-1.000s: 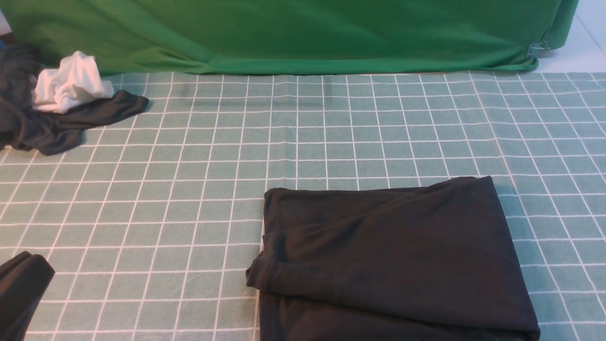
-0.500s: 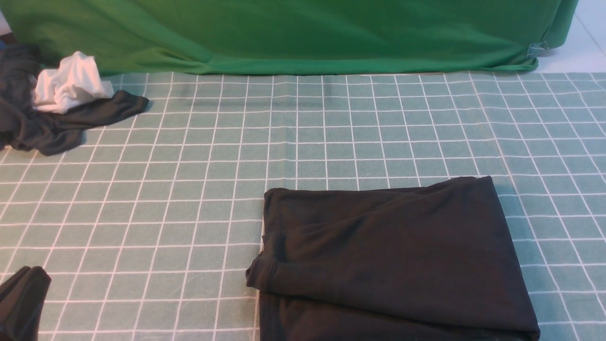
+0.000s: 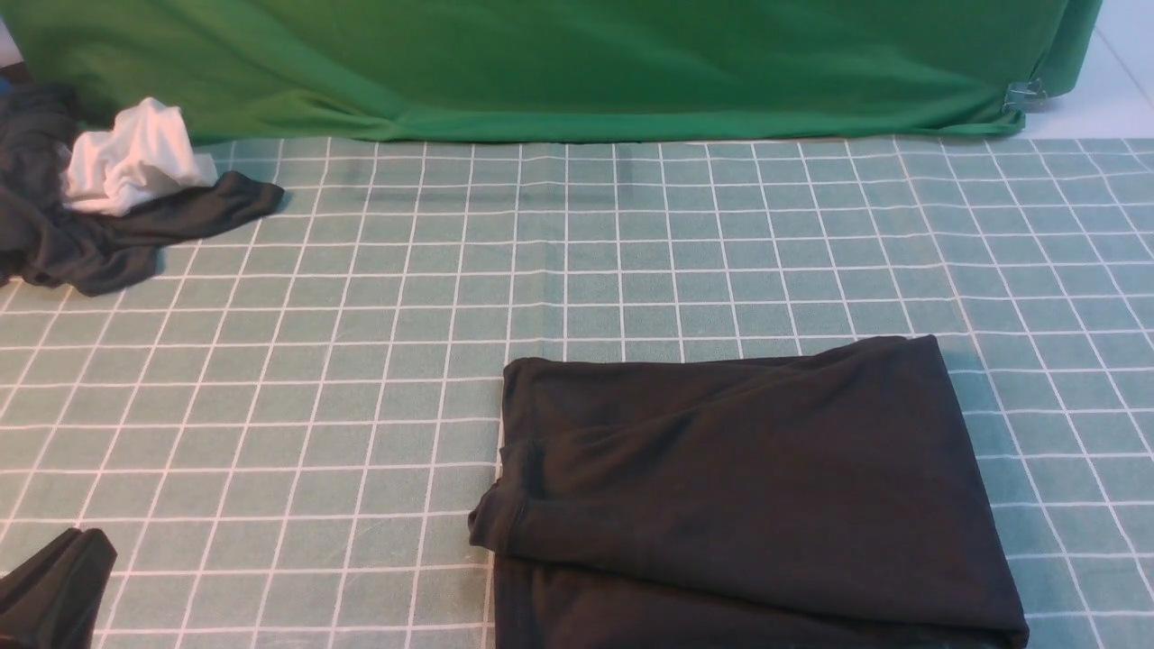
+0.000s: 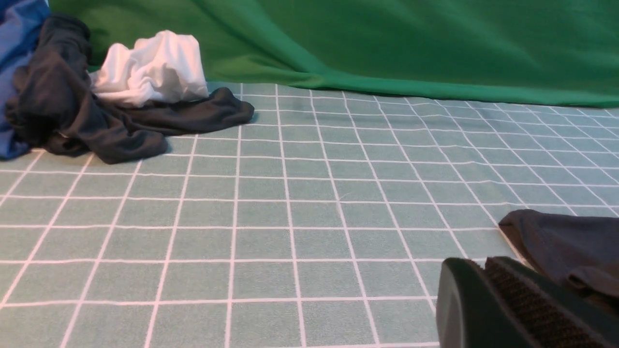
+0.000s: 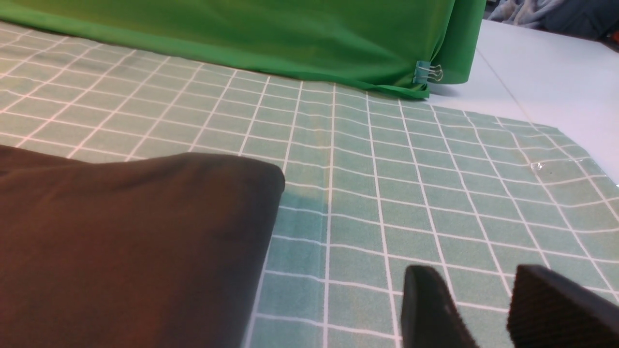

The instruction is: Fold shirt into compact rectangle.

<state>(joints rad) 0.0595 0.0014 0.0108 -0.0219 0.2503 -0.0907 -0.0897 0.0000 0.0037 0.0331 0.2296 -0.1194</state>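
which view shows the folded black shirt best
The front view: the shirt shows nearly whole there, folded into a rough rectangle on the checked cloth, only its near edge cut off. The right wrist view gives one rounded corner; the left wrist view only a sliver.

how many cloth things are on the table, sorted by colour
black: 1, the folded shirt
dark grey: 1, the bunched dark garment far left
white: 1, the crumpled white cloth on it
blue: 1, a blue fabric behind that heap, left wrist view only
total: 4, not counting the green backdrop
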